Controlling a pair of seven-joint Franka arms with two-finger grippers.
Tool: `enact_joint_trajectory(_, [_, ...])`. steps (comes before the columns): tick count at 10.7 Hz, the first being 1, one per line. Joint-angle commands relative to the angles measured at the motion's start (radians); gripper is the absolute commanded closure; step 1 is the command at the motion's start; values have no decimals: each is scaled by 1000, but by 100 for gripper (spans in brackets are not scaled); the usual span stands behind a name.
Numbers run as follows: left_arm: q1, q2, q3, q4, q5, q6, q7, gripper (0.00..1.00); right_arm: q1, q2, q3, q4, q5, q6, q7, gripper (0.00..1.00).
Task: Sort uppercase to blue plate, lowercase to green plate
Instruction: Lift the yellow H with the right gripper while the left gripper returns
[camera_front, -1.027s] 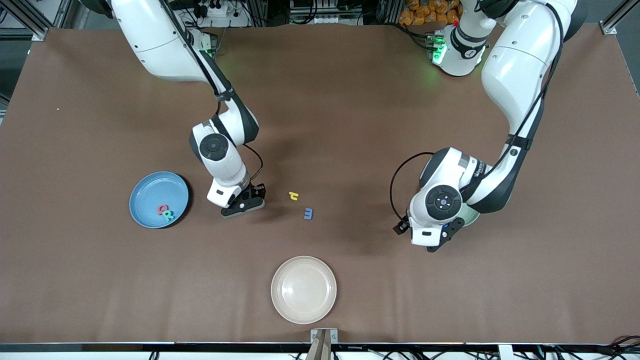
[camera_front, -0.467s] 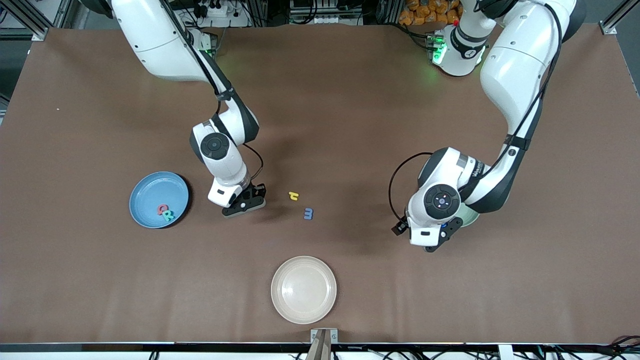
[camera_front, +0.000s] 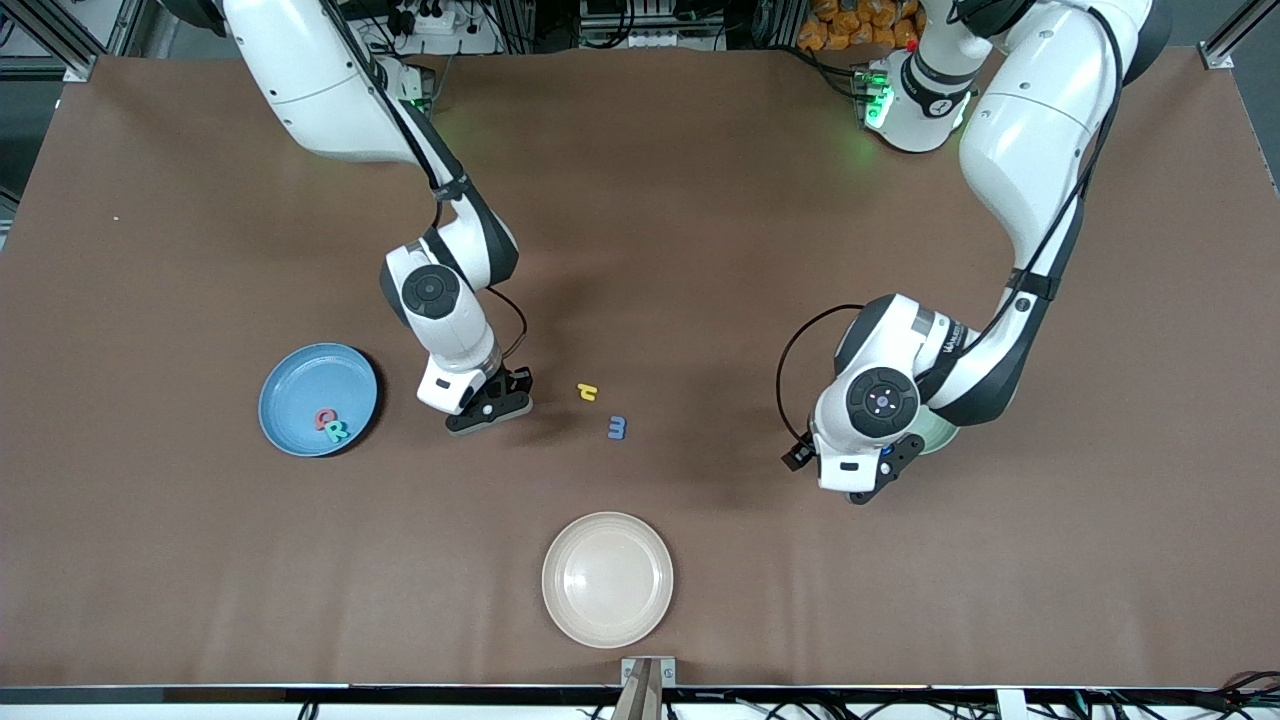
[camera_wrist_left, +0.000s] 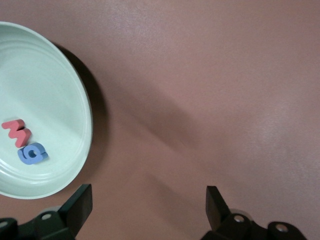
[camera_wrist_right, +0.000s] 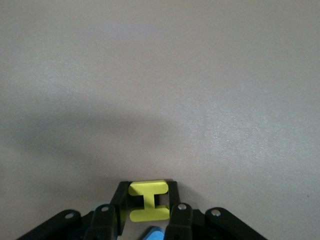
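Observation:
My right gripper (camera_wrist_right: 148, 189) is down at the table between the blue plate (camera_front: 300, 375) and the small yellow h (camera_front: 588, 391). Its fingers press both sides of the yellow H (camera_wrist_right: 148, 201), and the blue W (camera_wrist_right: 152, 234) lies right beside it. The blue plate holds the red Q (camera_front: 324, 419) and teal R (camera_front: 337, 431). The blue m (camera_front: 617, 427) lies near the yellow h. My left gripper (camera_wrist_left: 149, 192) hangs open and empty over bare table beside the green plate (camera_wrist_left: 60, 90), which holds the red w (camera_wrist_left: 16, 132) and blue g (camera_wrist_left: 31, 153).
A cream plate (camera_front: 607, 578) sits near the table's front edge, nearer to the front camera than the loose letters. The left arm's hand covers most of the green plate (camera_front: 943, 437) in the front view.
The right gripper stays down at the same spot. The left hand has crept slightly toward the table's middle, still open.

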Motion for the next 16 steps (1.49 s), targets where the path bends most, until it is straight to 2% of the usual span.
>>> enact_joint_trajectory(1, [-23,-2,10,-7,-8,43,-15,0,-10,1,-3,-9,-26,6,-10,67])
enact_joint_trajectory(6, [-114,11,14,-5,4,170,3,0,-17,-5,-5,1,-26,-8,-31,70])
enact_joint_trajectory(10, [-190,43,14,-5,108,271,9,0,-41,-36,-11,50,-26,-158,-109,71])
enact_joint_trajectory(13, [-230,57,14,-5,150,319,96,0,-133,-103,-23,89,-22,-346,-289,71])
enact_joint_trajectory(16, [-273,63,14,-4,153,399,135,0,-278,-128,-24,61,-21,-370,-534,72])
